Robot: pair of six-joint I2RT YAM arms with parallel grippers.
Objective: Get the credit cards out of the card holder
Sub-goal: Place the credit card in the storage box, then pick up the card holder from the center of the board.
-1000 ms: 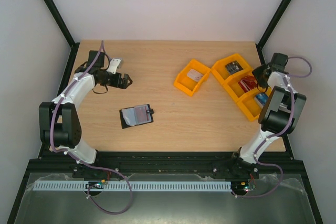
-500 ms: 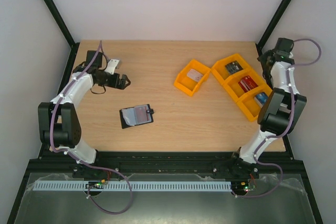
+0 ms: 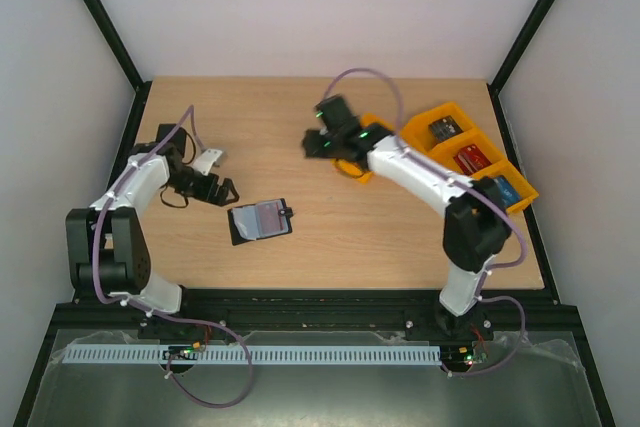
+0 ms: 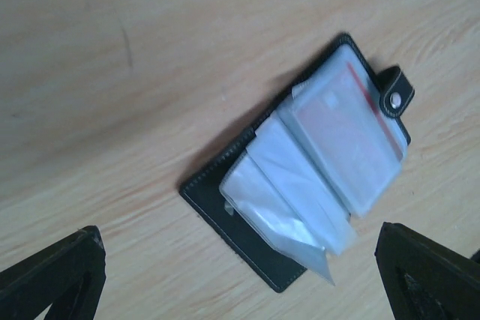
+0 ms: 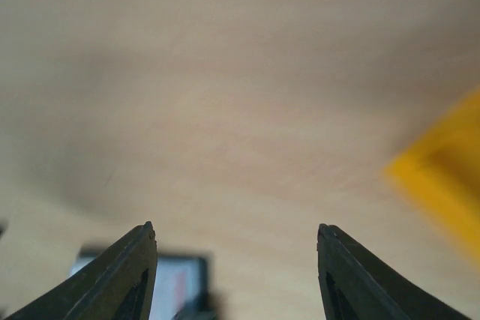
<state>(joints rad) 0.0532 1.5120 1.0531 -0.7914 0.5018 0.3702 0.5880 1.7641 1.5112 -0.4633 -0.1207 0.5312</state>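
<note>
The black card holder [image 3: 260, 219] lies open on the table, pale clear pockets up. In the left wrist view the card holder [image 4: 247, 185] shows a pale card with a red stripe [image 4: 349, 136] inside one pocket and its closing tab [image 4: 396, 94]. My left gripper [image 3: 220, 190] is open and empty just left of it; in its own view the left gripper [image 4: 238, 241] looks down over the holder's near corner. My right gripper [image 3: 318, 142] is open and empty above the table, beyond the holder. In its own view the right gripper [image 5: 234, 227] has the blurred holder [image 5: 142, 282] low between its fingers.
A single orange tray [image 3: 352, 169] is mostly hidden under my right arm and shows blurred in the right wrist view [image 5: 442, 177]. A three-bin orange tray [image 3: 425, 127] at the right holds a dark card [image 3: 446, 128], a red card [image 3: 472, 158] and a blue card [image 3: 497, 187].
My right arm has swung from the far right trays to the table's middle. My left gripper has moved nearer and closer to the card holder. The holder has not moved.
</note>
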